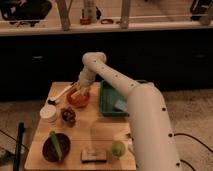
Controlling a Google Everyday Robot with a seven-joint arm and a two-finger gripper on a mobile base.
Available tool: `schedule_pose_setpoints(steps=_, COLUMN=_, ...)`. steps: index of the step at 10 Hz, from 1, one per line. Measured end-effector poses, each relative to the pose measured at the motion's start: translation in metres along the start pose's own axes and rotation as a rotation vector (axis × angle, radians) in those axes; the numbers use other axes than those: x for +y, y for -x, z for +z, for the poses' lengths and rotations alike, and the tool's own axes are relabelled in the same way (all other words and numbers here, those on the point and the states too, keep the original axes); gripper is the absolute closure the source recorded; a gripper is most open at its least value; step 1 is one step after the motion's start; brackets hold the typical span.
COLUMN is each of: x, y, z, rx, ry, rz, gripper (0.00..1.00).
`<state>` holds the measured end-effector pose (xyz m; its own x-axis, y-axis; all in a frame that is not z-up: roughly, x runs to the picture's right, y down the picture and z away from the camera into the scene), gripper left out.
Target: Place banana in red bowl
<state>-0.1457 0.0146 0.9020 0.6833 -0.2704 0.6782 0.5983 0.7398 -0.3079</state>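
The red bowl (78, 100) sits on the far left part of the wooden table (102, 132). My gripper (78, 91) points down right over the bowl, almost at its rim. A small yellow piece, the banana (75, 93), shows at the fingertips just above the bowl's inside, and the gripper looks shut on it. The white arm (117, 82) arches in from the lower right and hides the bowl's far right side.
A green tray (106, 102) lies right of the bowl. A white spoon (61, 93) lies to its left. A white cup (48, 114) and a dark lump (68, 116) stand in front of it. A maroon bowl (50, 150) holding a green piece sits near the front edge, with a flat block (93, 156) and a green cup (117, 148).
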Motion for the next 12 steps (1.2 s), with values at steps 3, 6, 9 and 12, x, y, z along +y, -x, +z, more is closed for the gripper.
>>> schedule_pose_setpoints(steps=3, x=-0.003, y=0.004, z=0.004, rx=-0.007, ry=0.011, rz=-0.015, gripper=1.0)
schedule_pose_setpoints(steps=6, x=-0.006, y=0.003, z=0.006, rx=-0.014, ry=0.028, rz=-0.019, gripper=0.9)
schedule_pose_setpoints(steps=9, x=-0.011, y=0.006, z=0.009, rx=-0.023, ry=0.044, rz=-0.028, gripper=0.59)
schedule_pose_setpoints(steps=12, x=-0.011, y=0.004, z=0.01, rx=-0.026, ry=0.057, rz=-0.03, gripper=0.3)
